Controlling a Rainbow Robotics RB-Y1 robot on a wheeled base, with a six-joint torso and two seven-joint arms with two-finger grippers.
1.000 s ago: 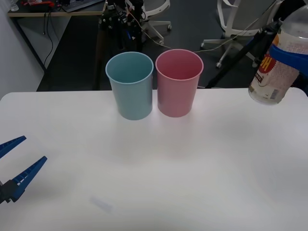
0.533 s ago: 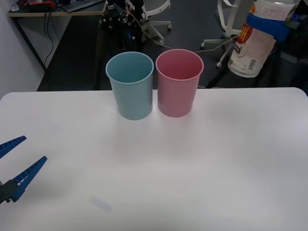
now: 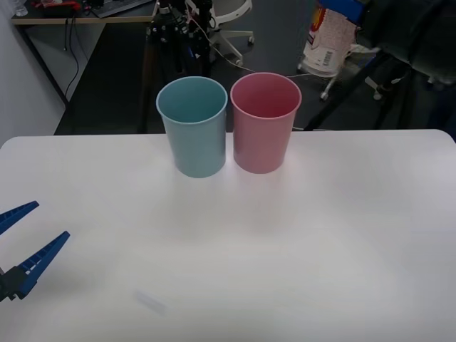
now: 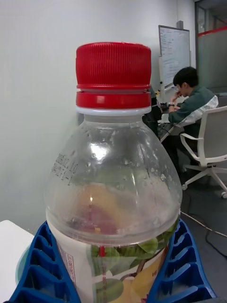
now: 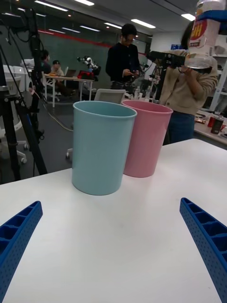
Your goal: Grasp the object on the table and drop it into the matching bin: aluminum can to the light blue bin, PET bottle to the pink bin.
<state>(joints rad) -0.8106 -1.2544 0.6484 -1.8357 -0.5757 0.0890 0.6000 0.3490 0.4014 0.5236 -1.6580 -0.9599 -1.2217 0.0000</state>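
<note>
Two bins stand side by side at the far middle of the white table, the light blue bin to the left and the pink bin to the right, their walls touching or nearly so; both look empty from above. Much of the PET bottle is cut off at the top edge of the front view, where just its lower body and pale label show, held high in the air to the right of the pink bin and beyond the table's far edge. Its red cap is plain in the right wrist view, along with the clear dimpled shoulder and a label printed with fruit and leaves; the bottle's base is hidden there below the frame. The right gripper is clamped on the bottle, one blue ribbed finger pressed against each side of the label. The arm behind it is a dark, blurred mass at the top right of the front view, hard to make out in detail. The left gripper sits well above the left side of the table, parked, its two blue fingers spread wide apart with nothing between them. From the left wrist view the bottle hangs well above the pink bin's rim, off to one side.
</note>
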